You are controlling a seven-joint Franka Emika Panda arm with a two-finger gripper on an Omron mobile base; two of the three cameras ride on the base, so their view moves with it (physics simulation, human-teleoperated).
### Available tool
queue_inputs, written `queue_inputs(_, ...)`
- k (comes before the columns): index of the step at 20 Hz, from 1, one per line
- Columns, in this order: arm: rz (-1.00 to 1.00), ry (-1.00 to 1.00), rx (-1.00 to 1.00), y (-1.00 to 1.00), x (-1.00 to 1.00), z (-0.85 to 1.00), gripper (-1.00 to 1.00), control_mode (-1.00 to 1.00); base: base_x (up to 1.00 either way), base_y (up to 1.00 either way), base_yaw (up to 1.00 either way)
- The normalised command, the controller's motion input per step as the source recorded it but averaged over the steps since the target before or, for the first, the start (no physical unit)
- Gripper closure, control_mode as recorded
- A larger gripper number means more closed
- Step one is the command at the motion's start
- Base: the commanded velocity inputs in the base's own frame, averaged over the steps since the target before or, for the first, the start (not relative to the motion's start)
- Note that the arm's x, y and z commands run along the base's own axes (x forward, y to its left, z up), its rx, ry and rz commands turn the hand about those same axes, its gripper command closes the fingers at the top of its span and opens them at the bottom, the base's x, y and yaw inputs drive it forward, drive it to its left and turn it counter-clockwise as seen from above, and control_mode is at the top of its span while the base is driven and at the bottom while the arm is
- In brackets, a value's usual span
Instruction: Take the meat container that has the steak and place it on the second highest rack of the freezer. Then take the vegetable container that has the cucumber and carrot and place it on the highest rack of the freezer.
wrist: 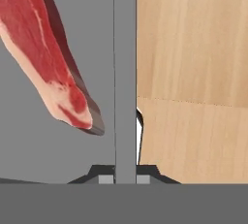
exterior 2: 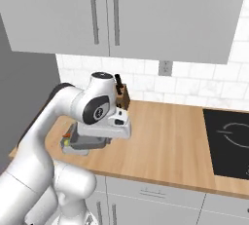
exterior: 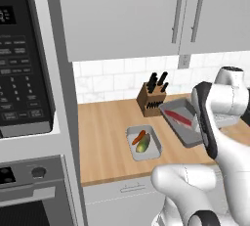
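Observation:
My gripper (wrist: pixel 125 172) is shut on the rim of the meat container (exterior: pixel 181 126), a grey tray that sits tilted just above the wooden counter (exterior: pixel 107 137). In the tray lies the steak (exterior: pixel 177 118), a red slab with a pale pink edge; the hand view has the steak (wrist: pixel 46 48) left of the pinched tray wall (wrist: pixel 125 72). The vegetable container (exterior: pixel 151 149) rests on the counter to the left, holding the orange carrot (exterior: pixel 138 137) and the green cucumber (exterior: pixel 143 145). From the right, my hand (exterior 2: pixel 104 127) covers most of the meat container (exterior 2: pixel 87 142). The freezer is out of view.
A knife block (exterior: pixel 150 98) stands against the tiled wall behind the trays. A black oven stack (exterior: pixel 22 73) fills the left side. Grey wall cabinets (exterior: pixel 127 10) hang overhead. A black cooktop (exterior 2: pixel 228 141) lies at the counter's right end.

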Motion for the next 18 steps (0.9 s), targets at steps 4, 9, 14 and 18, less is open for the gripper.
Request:
queue_inputs(4,0.29,-0.17,0.0,0.23,-0.71,0.75,1.0,-1.0,0.0,0.0,0.0)
queue_inputs(9,0.21,-0.17,0.0,0.06,-0.71,0.51,1.0,-1.0,0.0,0.0,0.0)
queue_inputs(14,0.0,-0.01,0.01,0.0,0.0,0.0,1.0,-1.0,0.0,0.0,0.0)
queue_inputs(18,0.0,0.0,0.0,0.0,0.0,0.0,1.0,1.0,-0.14,0.0,0.0)
